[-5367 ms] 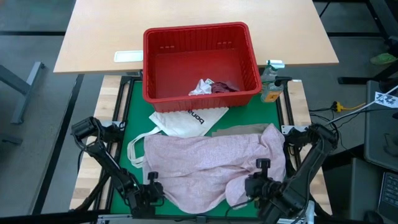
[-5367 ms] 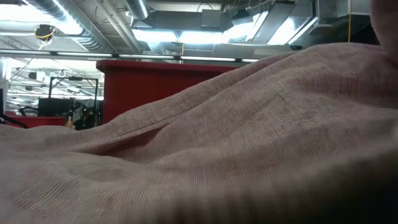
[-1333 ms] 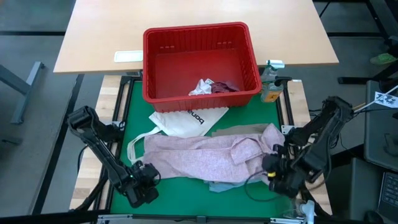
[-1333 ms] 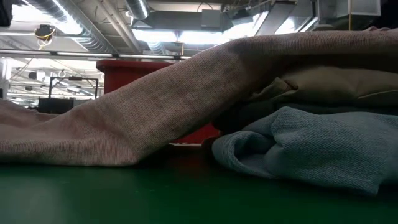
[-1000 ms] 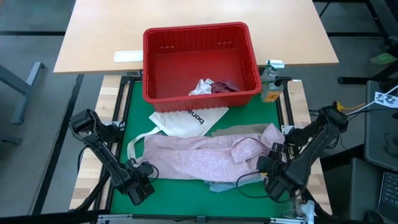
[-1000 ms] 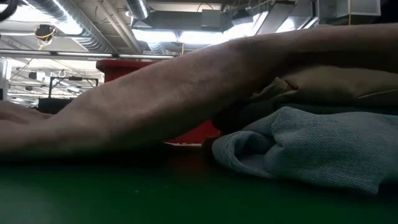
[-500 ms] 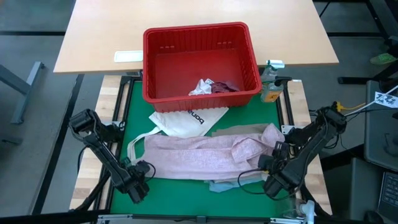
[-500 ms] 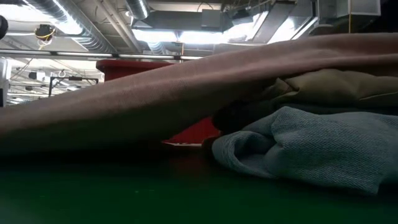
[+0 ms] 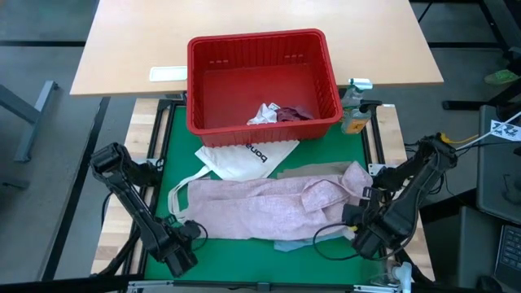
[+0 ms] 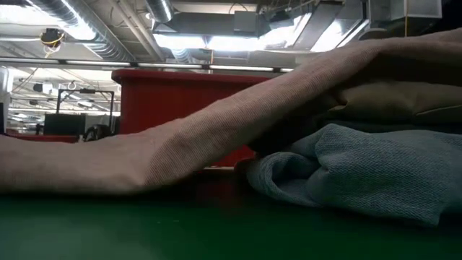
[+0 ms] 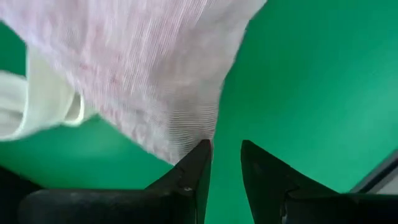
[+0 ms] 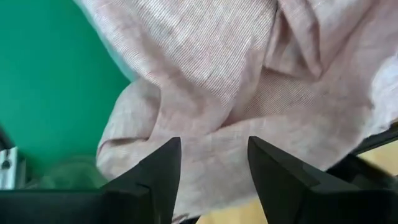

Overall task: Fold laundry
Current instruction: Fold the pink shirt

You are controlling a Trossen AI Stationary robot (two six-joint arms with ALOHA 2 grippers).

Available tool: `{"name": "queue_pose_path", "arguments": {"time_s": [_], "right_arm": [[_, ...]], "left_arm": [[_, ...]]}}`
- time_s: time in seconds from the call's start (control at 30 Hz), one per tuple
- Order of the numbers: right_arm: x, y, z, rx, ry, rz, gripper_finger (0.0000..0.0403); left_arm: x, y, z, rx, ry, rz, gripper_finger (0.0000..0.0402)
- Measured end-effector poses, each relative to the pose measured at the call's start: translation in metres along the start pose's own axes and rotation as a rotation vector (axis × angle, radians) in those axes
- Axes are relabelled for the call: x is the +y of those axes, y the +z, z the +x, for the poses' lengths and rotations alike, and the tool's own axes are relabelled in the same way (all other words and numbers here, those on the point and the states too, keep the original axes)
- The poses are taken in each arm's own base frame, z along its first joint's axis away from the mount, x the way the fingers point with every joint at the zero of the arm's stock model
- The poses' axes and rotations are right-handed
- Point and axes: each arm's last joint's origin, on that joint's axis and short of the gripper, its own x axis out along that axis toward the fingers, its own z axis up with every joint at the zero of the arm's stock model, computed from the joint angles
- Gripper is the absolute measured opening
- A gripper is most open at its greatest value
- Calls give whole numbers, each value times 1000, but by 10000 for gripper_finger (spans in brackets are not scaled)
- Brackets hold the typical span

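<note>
Setting: industrial lab or workshop hall. Evidence, low view: exposed ceiling ducts, strip lights, open floor with dark equipment far behind. Evidence, high view: green work mat on a framed bench, wooden table, grey floor, loose cabling.

You had the basket at the upper centre of the high view, with small cloth pieces inside it. Below it lay the tote bag, and below that the big garment stretched across the mat, over other folded clothes at lower right. A bottle stood right of the basket.
</note>
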Motion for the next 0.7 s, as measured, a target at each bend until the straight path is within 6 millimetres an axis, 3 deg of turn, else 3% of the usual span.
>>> {"name": "queue_pose_path", "arguments": {"time_s": [0.37, 0.7], "right_arm": [[9, -5, -2, 223, 165, 169, 186], [24, -26, -5, 154, 178, 277, 186]], "left_arm": [[-15, 38, -9, -597, -137, -125, 84], [-13, 71, -10, -665, -108, -118, 84]]}}
